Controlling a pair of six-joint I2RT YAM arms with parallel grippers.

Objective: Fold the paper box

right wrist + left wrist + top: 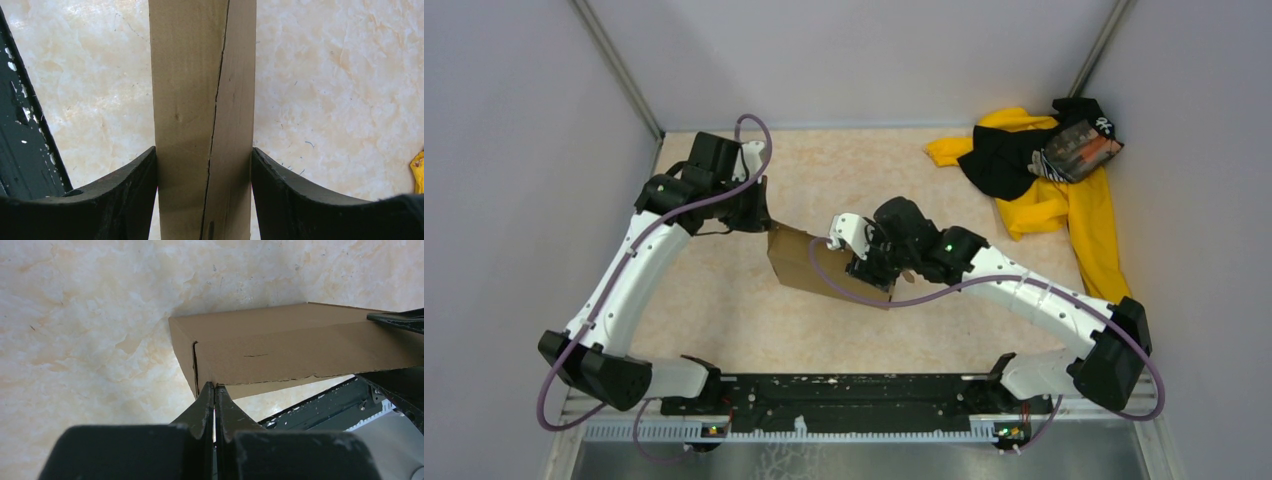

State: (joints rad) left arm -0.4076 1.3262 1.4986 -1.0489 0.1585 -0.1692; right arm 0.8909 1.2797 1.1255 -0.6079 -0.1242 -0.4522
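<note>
While the two arms met over the middle of the marbled surface (714,320), the paper box (807,262) hung between them as a shallow, closed-up brown carton, tilted rather than lying flat. We saw the right gripper (876,276) grasping it: in the right wrist view the box (200,100) ran straight up between the two dark fingers (135,190), each pressed against one of its long faces, and a thin seam ran down the cardboard between them. The left gripper (762,218) stood at the box's far-left corner with its jaws clenched together. From its own camera the left gripper (214,388) touched the lower edge of the box (290,345) just beside a short slit at the corner; we could not tell whether a thin lip of cardboard was nipped between the tips. The right arm's dark parts showed at the right edge of that view, touching the box. A yellow-and-black cloth pile (1064,195) lay in the far right corner, well apart from the box.
</note>
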